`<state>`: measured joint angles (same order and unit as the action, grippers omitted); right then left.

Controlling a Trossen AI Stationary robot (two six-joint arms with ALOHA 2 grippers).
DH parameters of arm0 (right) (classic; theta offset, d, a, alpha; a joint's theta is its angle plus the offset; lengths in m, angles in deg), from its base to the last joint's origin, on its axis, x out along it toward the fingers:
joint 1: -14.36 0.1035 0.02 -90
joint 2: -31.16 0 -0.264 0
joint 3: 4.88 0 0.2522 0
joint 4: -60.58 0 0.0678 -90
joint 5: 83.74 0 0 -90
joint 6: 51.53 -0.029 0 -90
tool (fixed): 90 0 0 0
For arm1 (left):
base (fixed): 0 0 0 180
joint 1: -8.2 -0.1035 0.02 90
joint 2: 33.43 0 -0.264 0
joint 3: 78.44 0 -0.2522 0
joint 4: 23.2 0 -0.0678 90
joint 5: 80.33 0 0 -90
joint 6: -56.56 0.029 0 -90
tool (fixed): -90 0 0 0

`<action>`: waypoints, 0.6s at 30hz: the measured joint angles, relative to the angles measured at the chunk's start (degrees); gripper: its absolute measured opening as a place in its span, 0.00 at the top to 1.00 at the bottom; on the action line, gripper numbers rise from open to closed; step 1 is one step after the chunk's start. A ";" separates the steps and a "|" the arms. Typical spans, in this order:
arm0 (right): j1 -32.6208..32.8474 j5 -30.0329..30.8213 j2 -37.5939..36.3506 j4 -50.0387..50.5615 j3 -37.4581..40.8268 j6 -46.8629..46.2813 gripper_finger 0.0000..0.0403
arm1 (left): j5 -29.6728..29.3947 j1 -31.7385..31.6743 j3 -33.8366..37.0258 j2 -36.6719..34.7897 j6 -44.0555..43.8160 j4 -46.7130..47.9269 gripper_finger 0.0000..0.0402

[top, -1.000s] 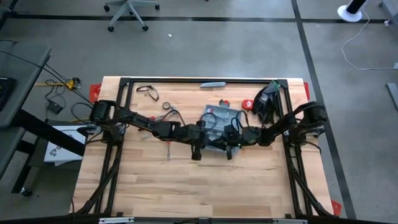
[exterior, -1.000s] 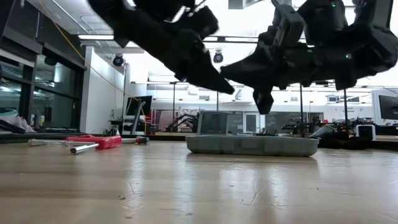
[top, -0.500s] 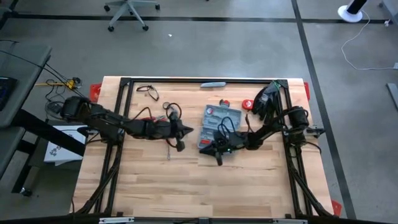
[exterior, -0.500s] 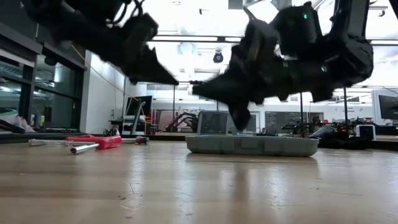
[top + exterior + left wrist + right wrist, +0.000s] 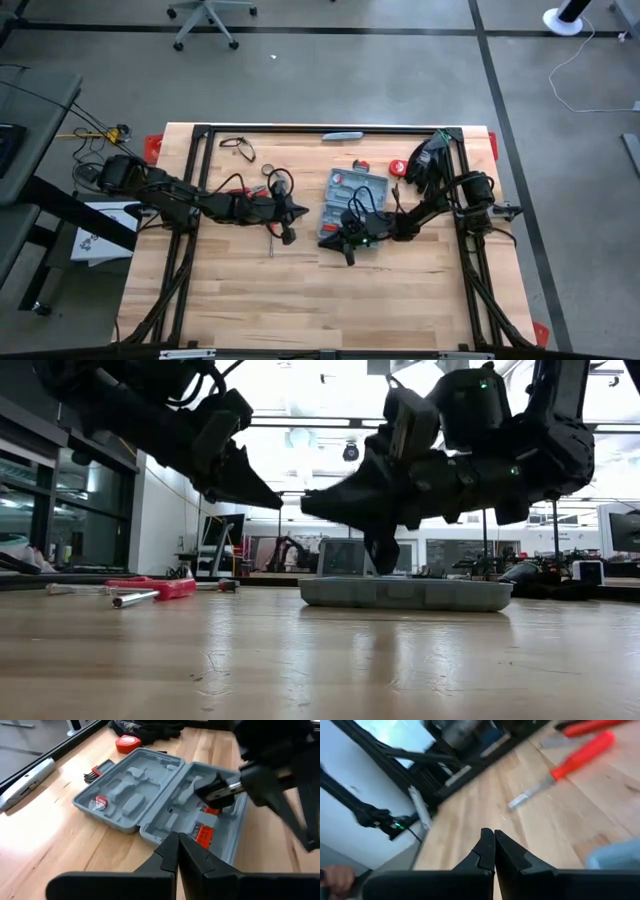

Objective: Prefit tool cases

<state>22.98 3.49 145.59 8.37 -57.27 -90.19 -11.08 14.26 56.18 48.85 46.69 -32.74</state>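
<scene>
open blue-grey moulded plastic tool case (image 5: 160, 800) lies on grained wooden table (image 5: 45, 850).

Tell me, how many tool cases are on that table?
1: a blue-grey hinged plastic case lies open near the table's middle, under the right arm's shut tool. More could be hidden beneath the arms.

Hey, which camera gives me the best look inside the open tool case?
The left wrist view: the tool case lies open with its moulded recesses plainly visible. The high view shows it small and partly under the right arm, the low view shows only its side edge-on, and the right wrist view catches just a corner.
</scene>
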 joint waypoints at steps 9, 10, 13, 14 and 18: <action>-0.47 -0.32 -0.33 4.20 0.10 0.33 1.00 | 0.09 0.00 -0.02 0.00 0.00 -0.09 1.00; -0.34 -0.65 -0.35 2.52 0.11 1.08 1.00 | 0.09 0.00 -0.02 0.00 0.00 -0.09 1.00; -0.21 -0.34 -1.36 3.41 -0.11 1.86 1.00 | 0.09 0.00 -0.02 0.00 0.00 -0.09 1.00; -0.17 0.21 -1.21 6.16 -0.13 1.91 1.00 | 0.07 0.00 -0.02 0.00 0.00 -0.14 1.00; -0.76 -1.05 -0.16 7.72 -0.05 0.79 1.00 | 0.07 -0.04 -0.02 0.00 -0.01 -0.08 1.00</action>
<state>22.22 2.44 145.43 16.09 -57.32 -89.39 -11.01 14.22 56.16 48.85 46.68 -32.82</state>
